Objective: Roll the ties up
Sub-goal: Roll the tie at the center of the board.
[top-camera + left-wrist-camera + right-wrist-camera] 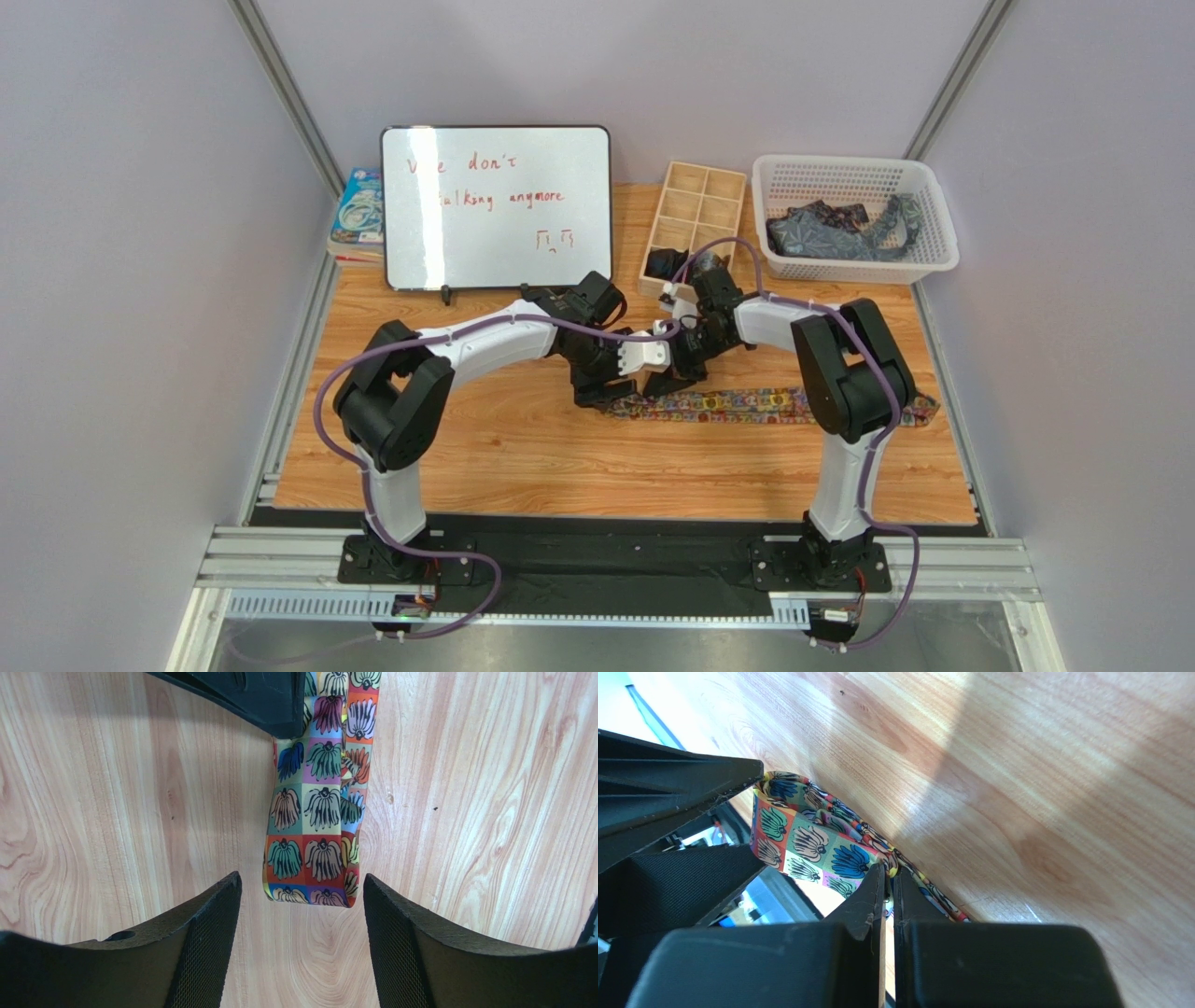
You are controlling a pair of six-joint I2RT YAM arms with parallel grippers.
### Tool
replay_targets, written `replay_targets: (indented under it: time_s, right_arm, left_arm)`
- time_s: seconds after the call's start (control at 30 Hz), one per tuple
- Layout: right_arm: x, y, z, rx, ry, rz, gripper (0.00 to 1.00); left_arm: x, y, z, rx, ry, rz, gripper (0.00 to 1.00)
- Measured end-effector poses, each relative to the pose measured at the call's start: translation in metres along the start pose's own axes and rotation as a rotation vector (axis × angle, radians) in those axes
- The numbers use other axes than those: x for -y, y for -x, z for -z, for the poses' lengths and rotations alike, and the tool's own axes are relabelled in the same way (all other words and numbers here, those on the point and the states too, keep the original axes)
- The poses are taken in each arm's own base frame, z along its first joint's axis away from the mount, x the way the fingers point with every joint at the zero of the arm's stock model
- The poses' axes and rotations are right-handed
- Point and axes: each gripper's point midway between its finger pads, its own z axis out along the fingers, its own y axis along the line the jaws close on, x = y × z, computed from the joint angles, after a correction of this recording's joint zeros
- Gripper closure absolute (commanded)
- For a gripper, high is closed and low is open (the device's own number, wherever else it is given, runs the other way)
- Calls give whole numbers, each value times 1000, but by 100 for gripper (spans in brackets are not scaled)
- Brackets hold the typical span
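The floral tie lies in a long strip across the middle of the bench. It runs from just in front of the two tools out to the right, where part of it is hidden behind the right arm. Its left end is turned back on itself into a short doubled fold.

The right tool is pinched on that fold — its two fingers meet with the printed fabric caught at their tips. A small loop of tie stands up off the wood beside them.

The left tool stands wide and holds nothing. Its two dark fingers are well parted, and the folded end of the tie sits in the gap at their tips. The tie's right edge comes close to the right-hand finger; whether the two touch cannot be told. In the left wrist view, a black finger of the right tool comes in from the top edge, over the tie.

The two tools meet near the centre of the bench, just in front of a wooden divided tray. At the back right a white basket holds the dark ties in a loose heap — well apart from the floral one. At the back left a whiteboard with red handwriting stands propped up, and a book shows at its left edge.
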Motion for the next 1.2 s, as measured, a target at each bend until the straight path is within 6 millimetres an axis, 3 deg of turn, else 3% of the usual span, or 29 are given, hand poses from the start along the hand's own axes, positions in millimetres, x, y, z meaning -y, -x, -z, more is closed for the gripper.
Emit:
replay_targets:
  time_s: [0.33,0.7,1.0,1.2]
  right_arm:
    - [-2,-1,2,37,-49,46,100]
    - [-25,0,10,61,-32,84,100]
    - [-25,-10,3,36,-38,93,100]
    - [-25,-11,2,34,-36,91,100]
  left_arm:
    - [9,-1,0,7,-45,12,35]
    - [19,-12,-8,-8,-66,10,24]
    - [24,8,-17,13,-40,-68,23]
    - [21,18,-21,33,-12,-99,35]
